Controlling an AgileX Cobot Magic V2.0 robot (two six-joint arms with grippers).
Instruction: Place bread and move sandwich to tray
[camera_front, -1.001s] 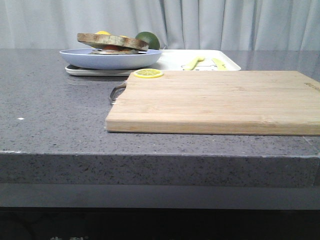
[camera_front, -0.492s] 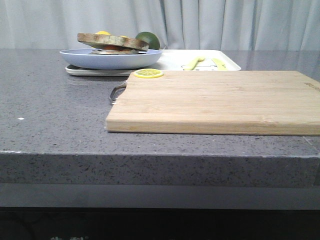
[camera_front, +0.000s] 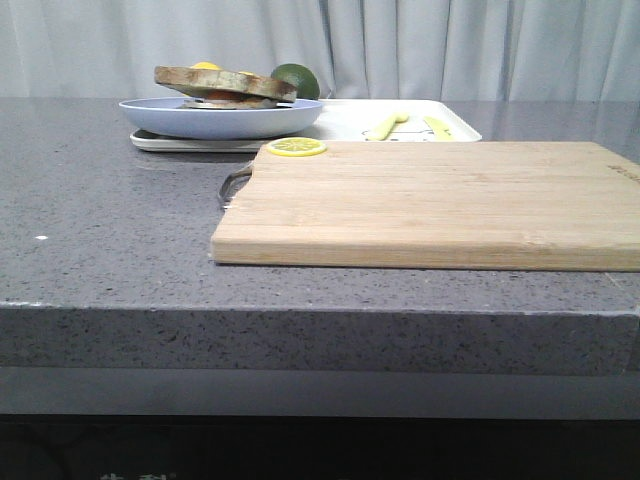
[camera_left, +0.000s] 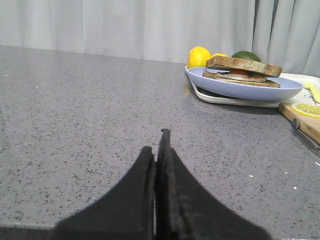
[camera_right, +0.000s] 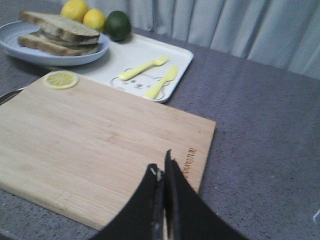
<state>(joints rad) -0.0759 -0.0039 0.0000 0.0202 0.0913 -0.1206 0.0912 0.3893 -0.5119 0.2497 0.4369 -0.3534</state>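
A speckled grey stone surface (camera_front: 110, 210) stands before pale grey pleated curtains (camera_front: 420, 45). On it a light wooden cutting board (camera_front: 440, 200) carries a yellow lemon slice (camera_front: 296, 147) at its 11 o'clock corner. Beyond the board, at 11 o'clock, the flat white rectangular tray (camera_front: 350, 118) bears the shallow pale blue round plate (camera_front: 220, 118) with the brown-crusted sandwich (camera_front: 225, 85), bread closed on top. The left gripper (camera_left: 159, 150) and the right gripper (camera_right: 162, 175) are each pressed together, empty.
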